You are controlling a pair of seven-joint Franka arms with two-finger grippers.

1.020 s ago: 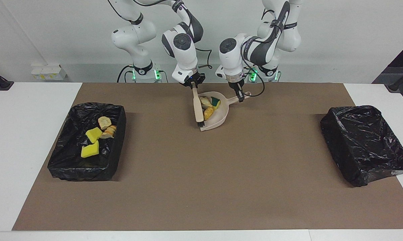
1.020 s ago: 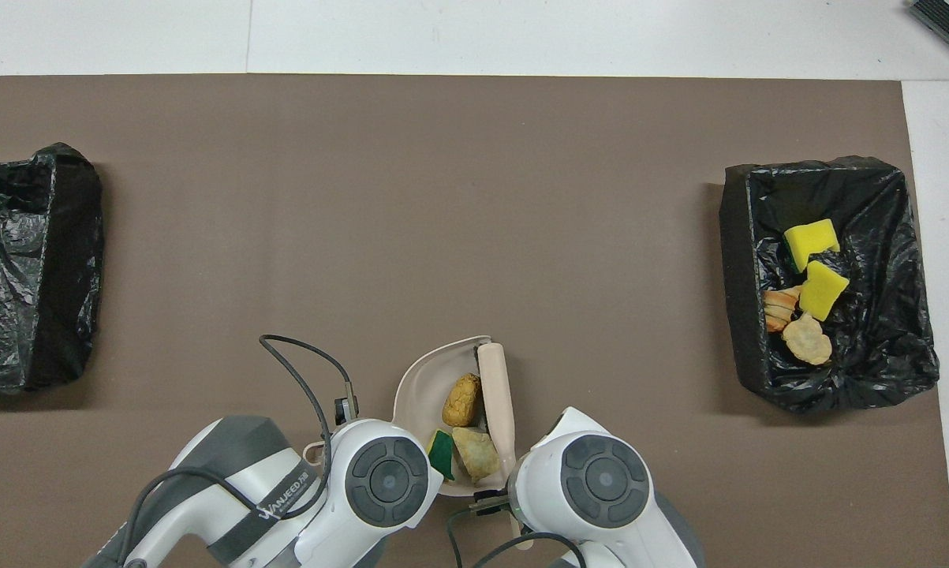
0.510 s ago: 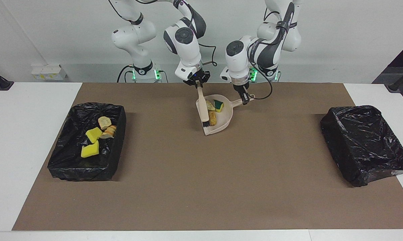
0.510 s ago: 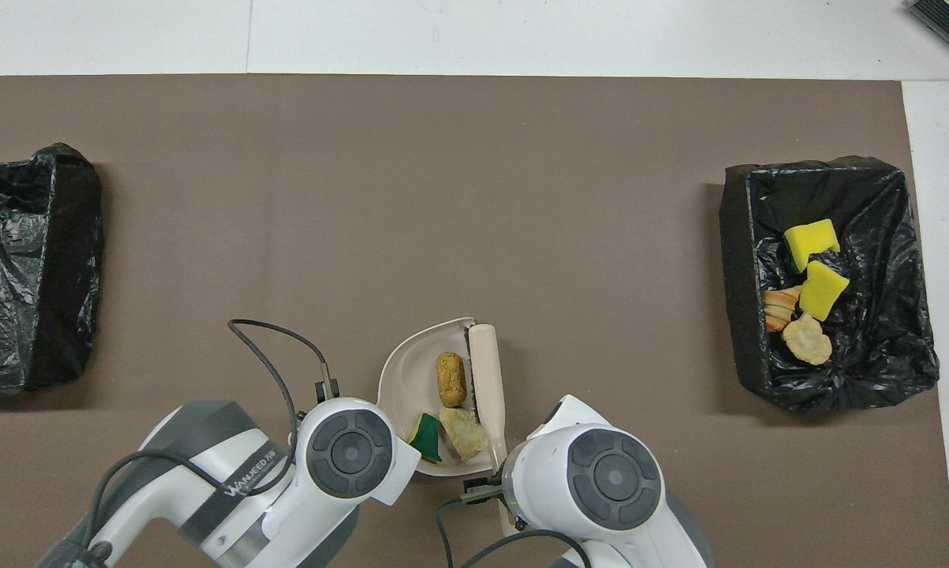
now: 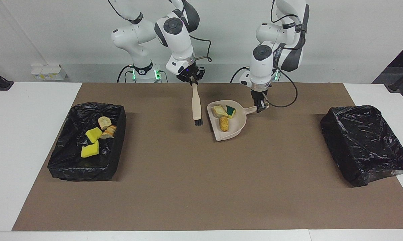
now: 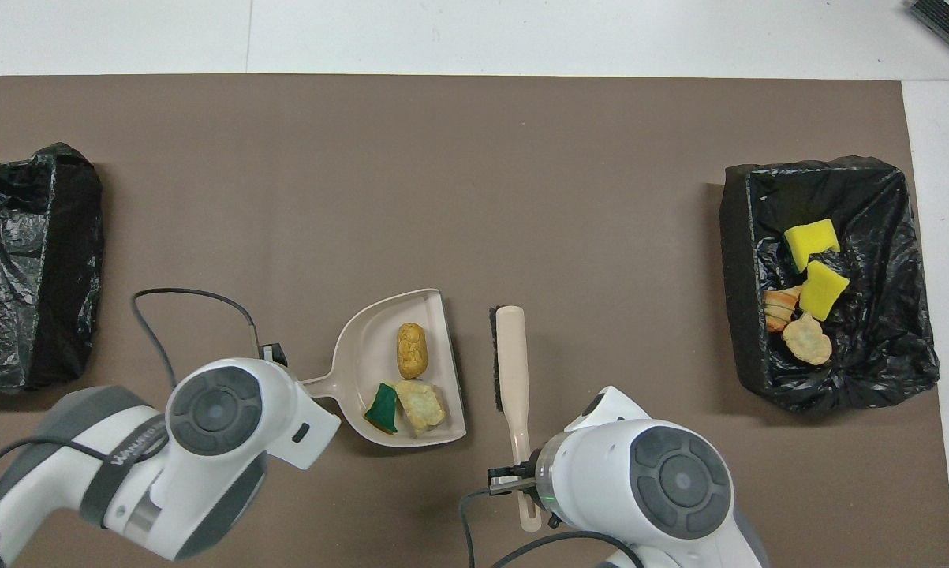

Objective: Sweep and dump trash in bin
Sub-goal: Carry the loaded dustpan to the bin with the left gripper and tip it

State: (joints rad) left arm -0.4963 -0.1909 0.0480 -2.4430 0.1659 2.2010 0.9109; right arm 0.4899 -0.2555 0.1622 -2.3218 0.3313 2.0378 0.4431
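A beige dustpan [image 5: 236, 127] [image 6: 364, 347] is held by its handle in my left gripper [image 5: 261, 107], which is shut on it. Three pieces of trash lie in the pan: a tan lump [image 5: 218, 111] [image 6: 420, 404], a green-and-yellow sponge [image 5: 230, 111] [image 6: 381, 409] and an orange-brown lump [image 5: 223, 124] [image 6: 411, 349]. My right gripper [image 5: 192, 80] [image 6: 521, 480] is shut on the handle of the beige brush [image 5: 196, 103] [image 6: 512, 355]. The brush hangs beside the pan with its bristles down. In the overhead view the left wrist hides the left gripper.
A black-lined bin [image 5: 118, 134] [image 6: 736, 300] at the right arm's end of the mat holds yellow sponges [image 5: 93, 134] and tan and orange lumps [image 5: 104, 122]. A second black-lined bin [image 5: 365, 144] [image 6: 24, 268] stands at the left arm's end.
The arms have parted. The brush came out of the dustpan and swung toward the right arm's end. The dustpan moved toward the left arm's end, with its trash still in it.
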